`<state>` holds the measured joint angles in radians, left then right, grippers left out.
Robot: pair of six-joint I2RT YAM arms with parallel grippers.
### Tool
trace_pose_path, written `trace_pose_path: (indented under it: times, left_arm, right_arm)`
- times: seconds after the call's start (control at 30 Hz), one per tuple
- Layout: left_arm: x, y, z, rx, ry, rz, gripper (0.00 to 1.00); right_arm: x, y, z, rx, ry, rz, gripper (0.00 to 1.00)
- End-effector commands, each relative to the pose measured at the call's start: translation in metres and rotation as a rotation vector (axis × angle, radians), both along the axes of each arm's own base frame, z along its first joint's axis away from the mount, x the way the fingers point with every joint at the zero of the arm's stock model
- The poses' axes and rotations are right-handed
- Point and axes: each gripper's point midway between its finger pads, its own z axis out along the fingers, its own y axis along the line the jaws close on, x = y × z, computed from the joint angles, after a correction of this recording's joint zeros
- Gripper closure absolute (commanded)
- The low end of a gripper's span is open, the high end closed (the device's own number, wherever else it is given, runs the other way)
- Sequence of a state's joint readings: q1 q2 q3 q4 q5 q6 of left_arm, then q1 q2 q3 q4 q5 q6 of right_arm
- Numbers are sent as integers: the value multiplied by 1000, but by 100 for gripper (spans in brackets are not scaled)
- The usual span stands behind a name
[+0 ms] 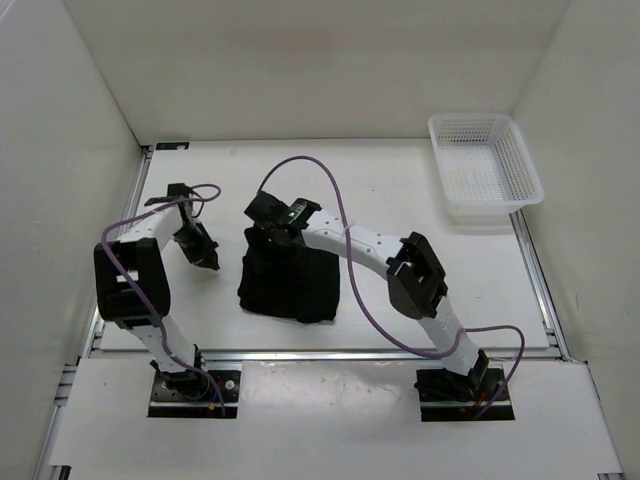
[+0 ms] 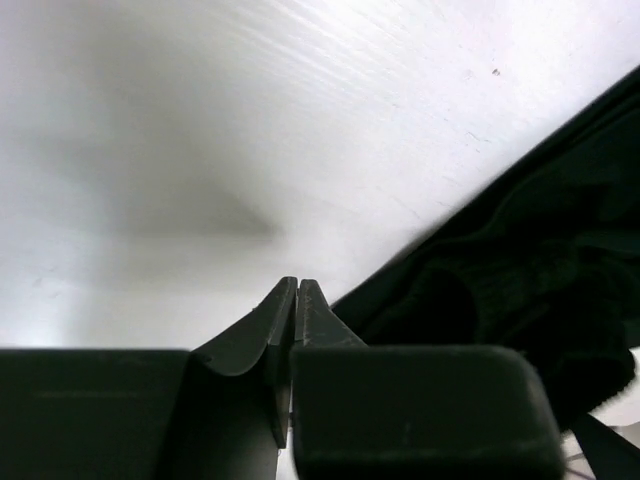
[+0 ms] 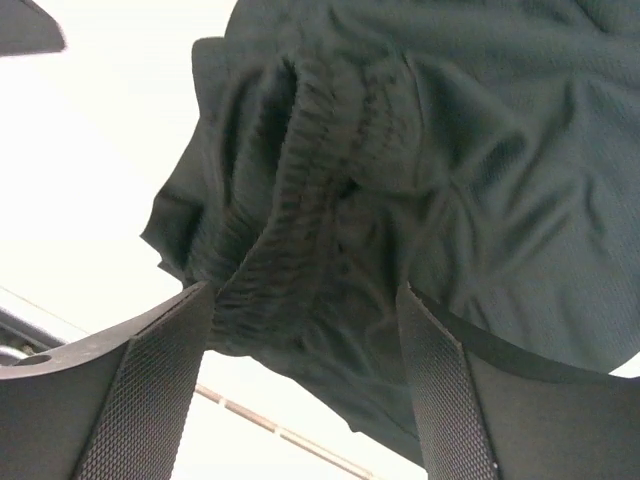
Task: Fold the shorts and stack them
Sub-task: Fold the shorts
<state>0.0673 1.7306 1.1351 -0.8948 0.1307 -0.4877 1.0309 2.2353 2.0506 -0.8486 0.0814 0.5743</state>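
Observation:
The black shorts lie in a folded bundle on the white table, mid-front. My right gripper hovers at the bundle's far edge. In the right wrist view its fingers stand wide apart, and the gathered waistband of the shorts lies loose between them, not pinched. My left gripper sits over bare table just left of the shorts. In the left wrist view the left gripper has its tips pressed together with nothing between them, and an edge of the shorts shows at the right.
A white mesh basket stands at the back right corner of the table. White walls enclose the table on the left, back and right. A purple cable loops above each arm.

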Motion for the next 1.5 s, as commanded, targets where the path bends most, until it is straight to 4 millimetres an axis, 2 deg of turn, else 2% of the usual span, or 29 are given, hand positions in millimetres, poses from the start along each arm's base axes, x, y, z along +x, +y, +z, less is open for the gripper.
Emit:
trace_pose_path:
  times: [0.0, 0.03, 0.07, 0.1, 0.13, 0.17, 0.2, 0.23, 0.27, 0.3, 0.33, 0.37, 0.4, 0.43, 0.47, 0.53, 0.57, 0.6, 0.63, 0.73, 0.87, 1.0, 1.13, 1.17, 1.3, 1.37, 1.4, 1.47]
  left_arm:
    - [8, 9, 45, -1, -119, 43, 81]
    - [11, 9, 53, 1, -141, 43, 81]
    - [16, 7, 67, 5, -180, 23, 81]
    - [15, 5, 80, 18, -207, 1, 79]
    - [15, 2, 89, 21, -225, -23, 75]
    - [17, -7, 99, 26, -255, -81, 71]
    - [15, -18, 105, -4, -265, -120, 68]
    - [11, -25, 109, -20, -271, -148, 56]
    - [7, -37, 109, -38, -264, -196, 49]
    - [5, -47, 113, -63, -274, -220, 42]
    - [3, -52, 113, -65, -273, -238, 36]
    - [-1, -64, 107, -71, -266, -279, 20]
    - [-2, -69, 105, -64, -261, -270, 13]
    - [-1, -74, 100, -66, -253, -288, 11]
    - [-1, -78, 94, -62, -241, -292, 11]
    - [0, -92, 83, -56, -222, -324, 9]
    - [0, -97, 77, -60, -211, -325, 8]
    - [2, -105, 73, -65, -215, -336, 8]
    - [4, -107, 63, -55, -191, -343, 8]
    - [11, -109, 52, -21, -182, -338, 8]
    - [19, -108, 35, 1, -162, -325, 12]
    - [21, -111, 22, -10, -146, -328, 22]
    - [20, -114, 22, -10, -146, -337, 40]
    - [20, -114, 22, -10, -146, -337, 52]
    - [20, -114, 39, -15, -189, -336, 89]
    - [18, -118, 48, -11, -210, -352, 89]
    - [17, -114, 54, 10, -213, -347, 89]
    - [14, -120, 72, 27, -247, -372, 89]
  right_arm:
    - [4, 9, 73, 179, -124, 25, 24]
    - [5, 3, 76, 170, -138, 14, 25]
    - [4, -5, 91, 186, -162, -10, 27]
    - [5, -13, 95, 175, -183, -26, 29]
    - [3, -26, 84, 142, -183, -54, 31]
    - [9, -43, 105, 160, -239, -111, 31]
    - [13, -58, 105, 147, -251, -147, 31]
    - [12, -76, 90, 108, -242, -184, 31]
    - [18, -96, 105, 128, -266, -236, 29]
    - [19, -111, 103, 118, -266, -266, 24]
    - [16, -129, 86, 81, -240, -295, 22]
    - [23, -149, 94, 92, -250, -341, 22]
    - [25, -161, 90, 86, -243, -371, 20]
    - [21, -176, 84, 73, -229, -386, 20]
    - [27, -190, 81, 62, -227, -423, 20]
    - [26, -206, 78, 54, -215, -449, 20]
    - [29, -215, 70, 34, -204, -470, 20]
    - [29, -220, 73, 35, -206, -480, 20]
    - [29, -223, 69, 29, -193, -485, 20]
    - [27, -225, 71, 29, -193, -485, 19]
    - [25, -223, 71, 34, -186, -480, 19]
    - [24, -225, 69, 22, -184, -470, 19]
    - [26, -228, 69, 21, -184, -479, 19]
    - [26, -228, 69, 21, -184, -479, 19]
    - [26, -228, 69, 21, -184, -479, 19]
    - [26, -228, 69, 17, -187, -471, 19]
    - [26, -228, 69, 17, -187, -471, 19]
    - [27, -233, 66, 5, -185, -473, 19]
